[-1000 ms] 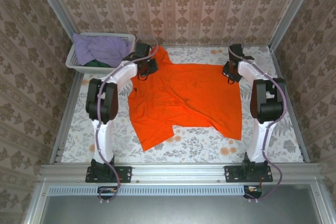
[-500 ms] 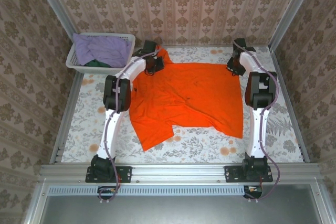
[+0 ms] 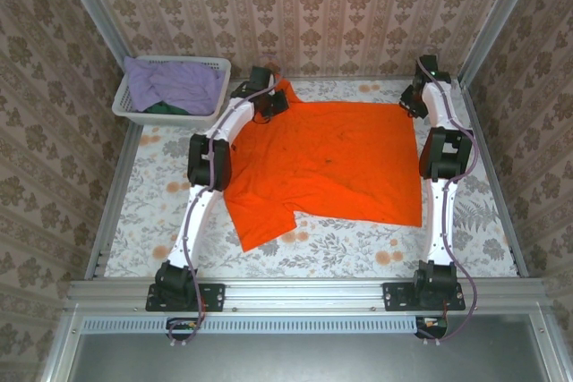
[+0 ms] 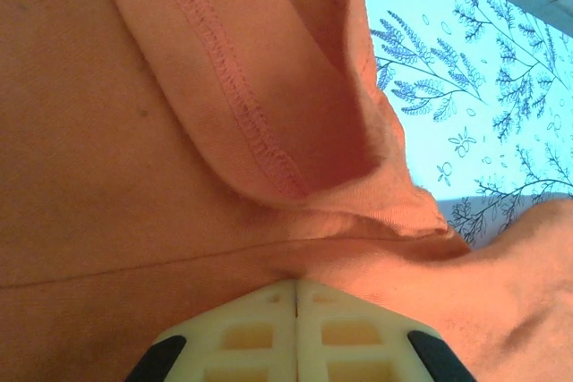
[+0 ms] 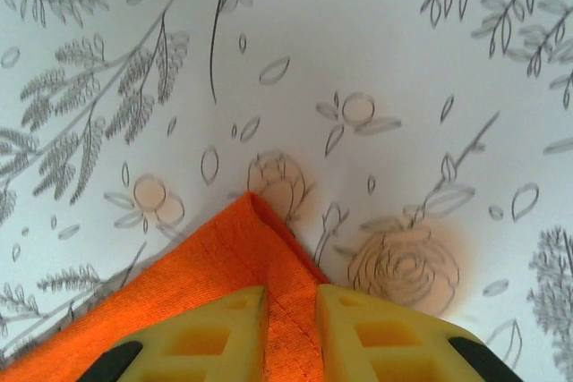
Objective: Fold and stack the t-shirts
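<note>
A bright orange t-shirt (image 3: 322, 163) lies spread nearly flat on the flowered table, one sleeve pointing to the near left. My left gripper (image 3: 269, 101) is at the shirt's far left corner, by the collar, and is shut on orange cloth (image 4: 134, 176); the pale tips (image 4: 295, 282) meet with fabric pinched at them. At the far right corner, my right gripper (image 3: 414, 103) holds a folded, hemmed corner of the same shirt (image 5: 206, 284) between its yellow jaws (image 5: 291, 297). A lavender t-shirt (image 3: 175, 82) and a dark green one (image 3: 166, 108) lie in the basket.
The white lattice basket (image 3: 121, 105) stands on the table's far left corner. Metal rails run along the table's sides and front. Wallpapered walls close in the back and sides. Bare flowered tablecloth (image 3: 358, 252) shows in front of the shirt.
Both arms have reached toward the far edge with the shirt's corners. The right gripper went far right. The shirt now lies flatter, its right edge straightened.
</note>
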